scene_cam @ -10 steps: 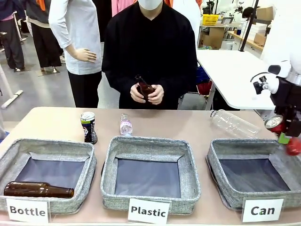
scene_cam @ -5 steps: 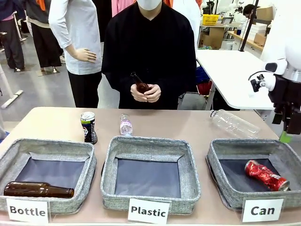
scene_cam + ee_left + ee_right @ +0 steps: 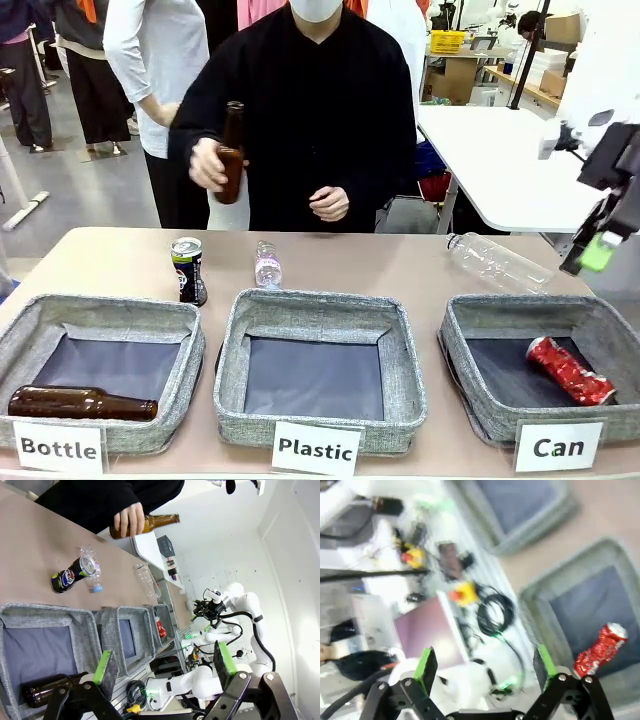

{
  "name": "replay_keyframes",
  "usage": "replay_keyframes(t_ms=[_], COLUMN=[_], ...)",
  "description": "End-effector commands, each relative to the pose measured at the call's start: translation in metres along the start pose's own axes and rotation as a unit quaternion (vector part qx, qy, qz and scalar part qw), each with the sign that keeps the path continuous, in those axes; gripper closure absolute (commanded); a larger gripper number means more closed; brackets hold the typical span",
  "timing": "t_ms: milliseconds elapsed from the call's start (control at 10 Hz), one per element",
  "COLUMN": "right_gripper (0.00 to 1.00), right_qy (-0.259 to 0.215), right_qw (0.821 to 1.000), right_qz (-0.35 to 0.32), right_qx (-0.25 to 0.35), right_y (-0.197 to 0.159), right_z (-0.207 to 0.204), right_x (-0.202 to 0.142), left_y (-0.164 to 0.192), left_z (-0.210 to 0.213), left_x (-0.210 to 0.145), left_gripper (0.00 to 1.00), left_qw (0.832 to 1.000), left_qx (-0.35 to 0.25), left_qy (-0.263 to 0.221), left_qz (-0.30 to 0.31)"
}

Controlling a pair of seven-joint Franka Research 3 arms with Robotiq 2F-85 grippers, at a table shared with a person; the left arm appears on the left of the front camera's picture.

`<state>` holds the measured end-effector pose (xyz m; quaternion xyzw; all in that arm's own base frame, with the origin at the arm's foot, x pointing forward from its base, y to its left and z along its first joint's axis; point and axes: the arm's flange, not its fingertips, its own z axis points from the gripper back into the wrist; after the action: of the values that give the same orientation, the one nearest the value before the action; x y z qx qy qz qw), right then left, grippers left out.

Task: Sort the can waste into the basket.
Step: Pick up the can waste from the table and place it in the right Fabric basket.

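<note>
White right arm [image 3: 612,62], black fingers [image 3: 418,696] with green pads [image 3: 544,662].

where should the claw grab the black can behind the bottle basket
The black can stands upright, so grip its straight middle wall, probably coming down from above: the Bottle basket's back rim blocks a low approach from the robot's side, and the small clear bottle is apart, leaving room.

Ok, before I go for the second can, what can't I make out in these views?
1. Right gripper: front view, smeared by motion and near the right edge; jaw gap unreadable there.
2. Red can: right wrist view, blurred; its marks are unreadable.
3. Black can: front view, print too small to read.
4. Can basket: front view, its right wall cut off by the picture's edge.
</note>
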<state>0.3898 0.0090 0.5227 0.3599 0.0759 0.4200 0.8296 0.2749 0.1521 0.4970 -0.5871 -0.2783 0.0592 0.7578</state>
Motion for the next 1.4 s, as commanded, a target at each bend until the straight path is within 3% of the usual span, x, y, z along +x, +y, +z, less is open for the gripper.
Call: replay_keyframes(t_ms=[0,100,200,300,600,700,800,1000,1100,1300], right_gripper=[0.00,0.00,0.00,0.00,0.00,0.00,0.00,0.00,0.00,0.00], right_qy=[-0.374,-0.457,-0.535,-0.596,-0.673,-0.719,-0.372,-0.372,-0.372,-0.372], right_qw=[0.854,0.788,0.727,0.681,0.606,0.541,0.846,0.846,0.846,0.846], right_qz=[-0.100,-0.125,-0.144,-0.153,-0.218,-0.242,-0.170,-0.170,-0.170,-0.170], right_qx=[0.347,0.393,0.406,0.397,0.363,0.363,0.342,0.342,0.342,0.342], right_y=[-0.014,-0.018,-0.020,-0.020,-0.025,-0.029,-0.046,-0.046,-0.046,-0.046], right_z=[0.018,0.017,0.012,0.006,-0.005,-0.009,0.003,0.003,0.003,0.003], right_x=[-0.014,-0.024,-0.034,-0.044,-0.057,-0.065,-0.071,-0.071,-0.071,-0.071], left_y=[-0.002,0.000,-0.027,-0.051,-0.078,-0.076,-0.071,-0.065,-0.064,-0.059], left_z=[-0.001,0.000,0.032,0.072,0.170,0.192,0.206,0.205,0.192,0.153], left_x=[0.000,0.000,0.003,0.008,0.014,0.010,0.005,0.000,0.011,0.001], left_gripper=[0.00,0.00,0.00,0.00,0.00,0.00,0.00,0.00,0.00,0.00], left_qw=[1.000,1.000,0.999,0.996,0.983,0.980,0.978,0.979,0.980,0.985], left_qx=[-0.007,0.000,-0.039,-0.031,-0.010,0.014,0.025,0.022,0.031,0.026], left_qy=[-0.004,0.000,0.001,-0.018,-0.111,-0.131,-0.142,-0.146,-0.133,-0.104], left_qz=[0.006,0.000,-0.035,-0.082,-0.147,-0.153,-0.153,-0.141,-0.142,-0.135])
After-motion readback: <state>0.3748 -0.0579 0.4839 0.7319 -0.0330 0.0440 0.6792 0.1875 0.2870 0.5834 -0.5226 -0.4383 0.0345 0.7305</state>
